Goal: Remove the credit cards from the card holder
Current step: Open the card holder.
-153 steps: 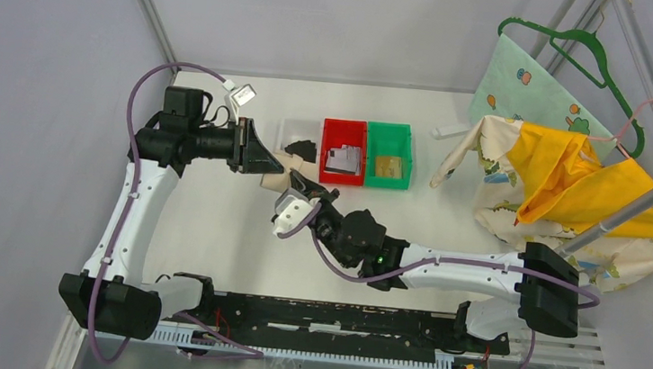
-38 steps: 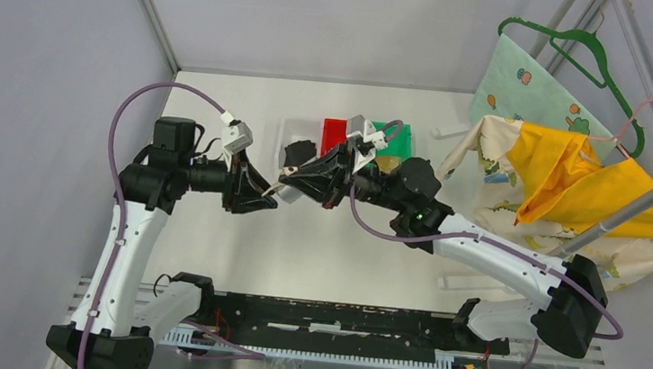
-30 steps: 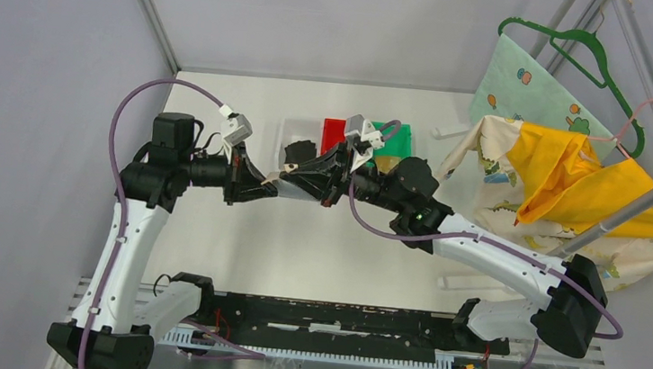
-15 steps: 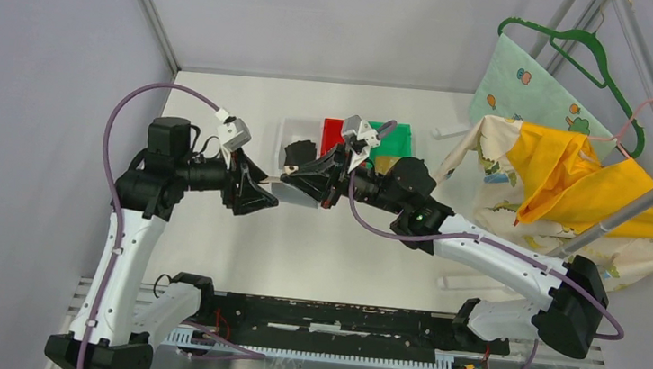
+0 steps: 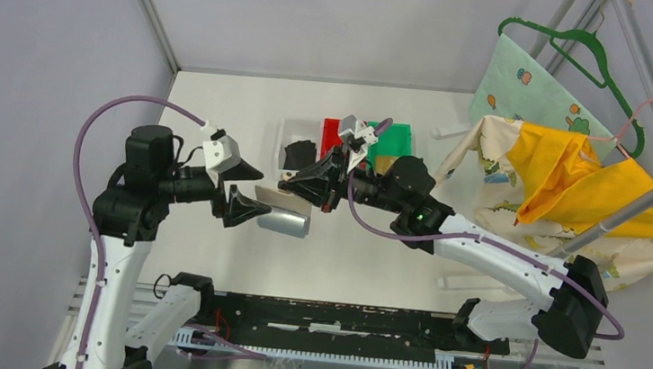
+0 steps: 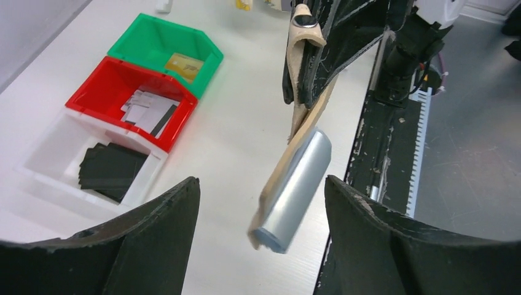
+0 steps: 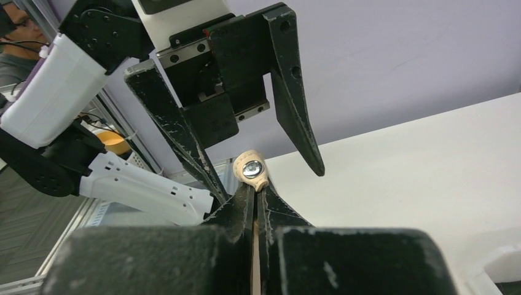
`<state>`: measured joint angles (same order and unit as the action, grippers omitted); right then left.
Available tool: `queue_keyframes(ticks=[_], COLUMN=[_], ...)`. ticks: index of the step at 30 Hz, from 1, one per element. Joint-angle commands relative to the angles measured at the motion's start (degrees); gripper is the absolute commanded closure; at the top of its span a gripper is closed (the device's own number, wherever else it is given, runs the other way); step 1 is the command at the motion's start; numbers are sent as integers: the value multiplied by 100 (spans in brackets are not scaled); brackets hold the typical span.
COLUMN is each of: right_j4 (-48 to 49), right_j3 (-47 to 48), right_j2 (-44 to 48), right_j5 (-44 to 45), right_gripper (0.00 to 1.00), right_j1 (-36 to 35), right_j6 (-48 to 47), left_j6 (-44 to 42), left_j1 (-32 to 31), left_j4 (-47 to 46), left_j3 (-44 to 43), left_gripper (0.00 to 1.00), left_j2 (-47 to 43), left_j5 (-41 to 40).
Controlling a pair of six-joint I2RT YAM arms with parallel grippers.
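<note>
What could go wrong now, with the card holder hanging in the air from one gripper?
1. The right gripper pinches the card holder only at its edge near the snap tab, so it may slip and fall.
2. The clear sleeve strip hangs curled and loose; the open left gripper might pinch only plastic.

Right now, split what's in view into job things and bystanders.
Job: beige leather-like card holder with clear sleeves, clamped in right pincer; black plastic cards; silvery-grey cards; gold-tan card.
Lying about: green plastic hanger; yellow cloth; printed pale-green cloth.
</note>
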<state>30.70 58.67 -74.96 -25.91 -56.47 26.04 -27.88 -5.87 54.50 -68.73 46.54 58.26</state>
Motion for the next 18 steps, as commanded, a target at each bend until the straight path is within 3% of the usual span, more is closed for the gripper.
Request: queue_keyframes(ticks=[1, 4, 10, 18], right_j4=[538, 648, 694, 664], right_j3=[383, 381, 460, 584], right_j2=[71, 87, 62, -33], right_j5=[-152, -191, -243, -343], right_gripper=[100, 100, 100, 100], right_j1=[17, 13, 15, 13], right_j6=[325, 445, 559, 667], left_j6=[410, 639, 1068, 766], left_j1=[-1, 1, -5, -1], left_j4=[-392, -471, -530, -247], left_j3=[0, 94, 242, 119], left_gripper=[22, 29, 51, 85], left_j2=[104, 187, 397, 464], left_j5=[674, 947, 1654, 2002])
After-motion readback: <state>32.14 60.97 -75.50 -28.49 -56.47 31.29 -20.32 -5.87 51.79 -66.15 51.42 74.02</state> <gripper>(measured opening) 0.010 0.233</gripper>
